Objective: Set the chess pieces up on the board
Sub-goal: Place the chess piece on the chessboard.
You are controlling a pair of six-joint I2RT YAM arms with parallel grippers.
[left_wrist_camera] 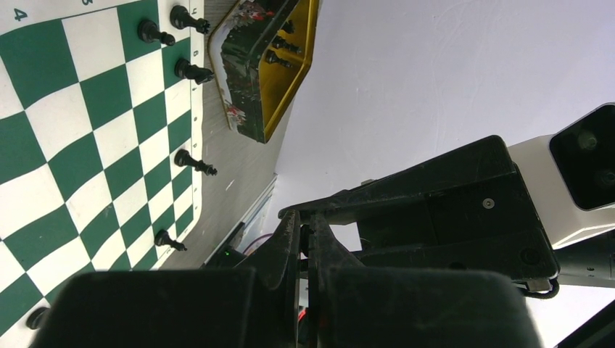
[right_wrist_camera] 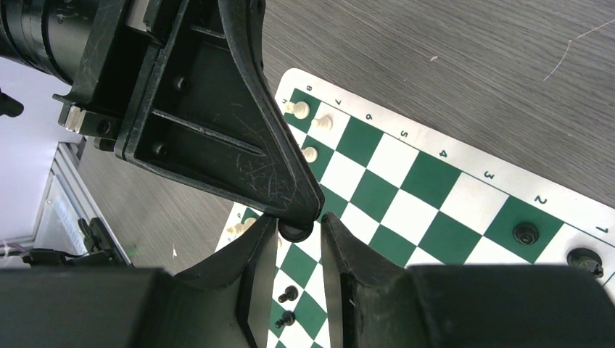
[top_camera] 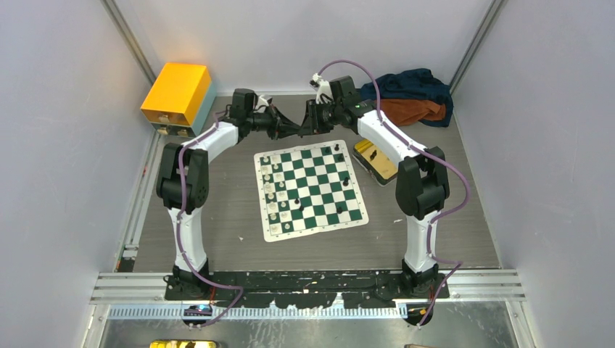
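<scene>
Left claw point(left_wrist_camera: 306, 226): pinched shut on black piece point(right_wrist_camera: 294, 231) — round base showing just under the tips, above board's point(top_camera: 323, 190) far edge. Right claw point(right_wrist_camera: 297, 238): spread, one finger either side of that piece. White pieces point(top_camera: 276, 190) along board's left column — tin point(top_camera: 373, 168) just right.

Surface point(top_camera: 217, 217): grey wood-grain. Directly on it:
- board point(top_camera: 326, 199), green-and-white checks, flat at centre
- gold tin point(top_camera: 384, 171), just right of the board
- yellow box point(top_camera: 178, 98), far left corner
- crumpled blue and orange cloth point(top_camera: 410, 98), far right corner
</scene>
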